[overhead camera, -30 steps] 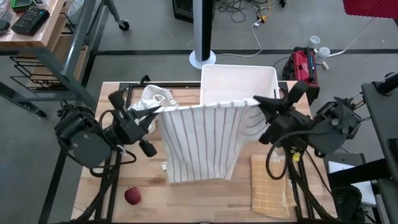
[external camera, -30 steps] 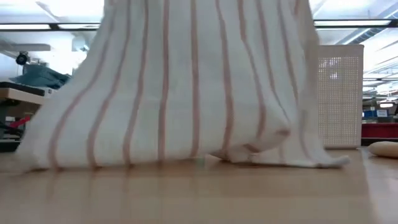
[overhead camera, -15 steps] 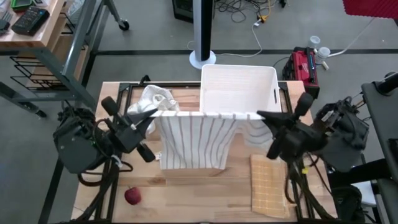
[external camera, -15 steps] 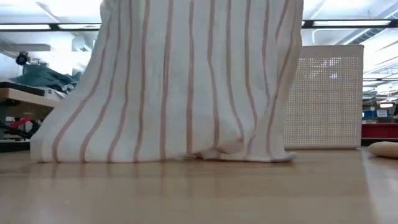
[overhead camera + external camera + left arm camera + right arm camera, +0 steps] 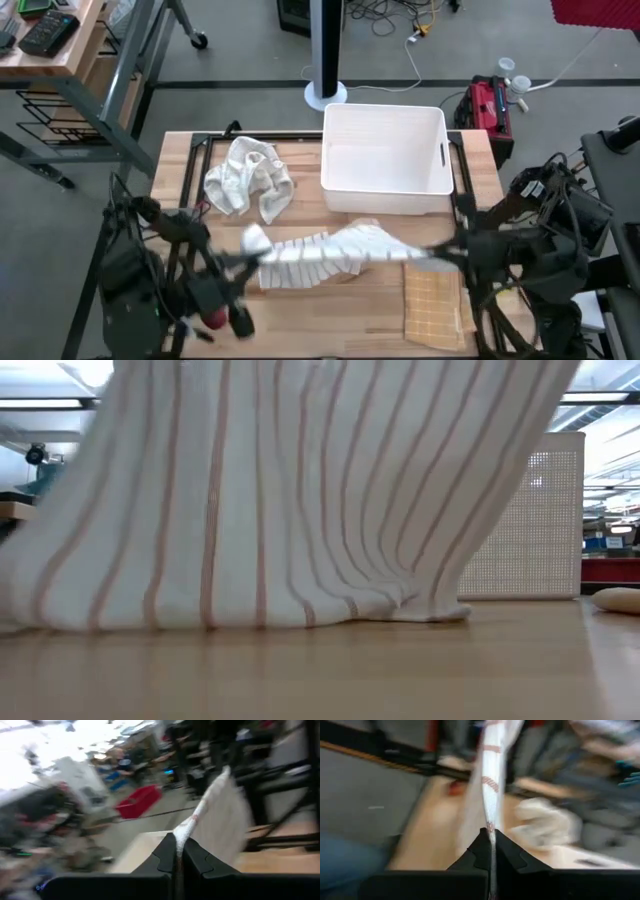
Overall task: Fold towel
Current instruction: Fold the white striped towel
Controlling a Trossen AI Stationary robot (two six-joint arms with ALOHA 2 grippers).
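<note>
High view: the left gripper (image 5: 243, 262) and right gripper (image 5: 440, 250) each pinch a corner of the towel (image 5: 320, 252). Keep it tight and lay it down flat.

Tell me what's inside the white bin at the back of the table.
From the high view, the white bin shows only its bare white floor and walls. In the low view, the striped towel covers much of it.

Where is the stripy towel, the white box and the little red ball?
striped towel (image 5: 320, 255), high view, its bunched middle.
white bin (image 5: 384, 197), high view, its near wall.
red ball (image 5: 213, 316), high view, its visible top, beside the left arm.
</note>
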